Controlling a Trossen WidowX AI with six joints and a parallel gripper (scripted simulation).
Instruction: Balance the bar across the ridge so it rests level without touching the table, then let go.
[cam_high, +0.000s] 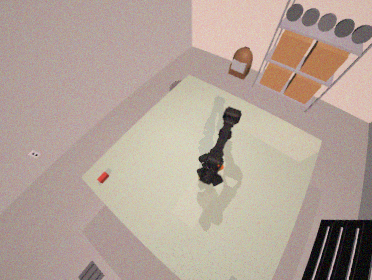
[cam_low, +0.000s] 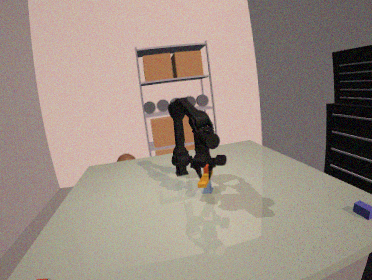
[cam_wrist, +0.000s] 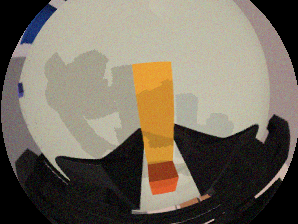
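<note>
Currently, item one: the claw (cam_low: 205, 172), black, parallel-jawed, pointing down over the middle of the bench (cam_low: 125, 225), clamped on the bar (cam_wrist: 154, 123) near its middle.

Item two: bar, orange-yellow, rectangular, with a darker red-orange end farthest from the wrist camera. In the wrist view it runs straight out from between the dark claw fingers, its yellow end over the pale surface. In the exterior view the bar (cam_low: 204, 181) lies about level between the fingers, its middle over the ridge.

Item three: ridge (cam_low: 208, 189), a small blue-grey wedge standing on the bench directly beneath the bar. Whether bar and ridge touch cannot be told at this size.

Item four: arm (cam_high: 223, 140), black, six-jointed, base toward the back of the bench, reaching forward; its shadows fall on the surface around the claw.

Item five: red block (cam_high: 103, 177), lying near one bench edge, well apart from the claw.

Item six: blue block (cam_low: 363, 209), lying at another bench edge, well apart.

Item seven: metal shelf (cam_low: 175, 95) against the rear wall, carrying brown cartons and a row of grey discs.
</note>
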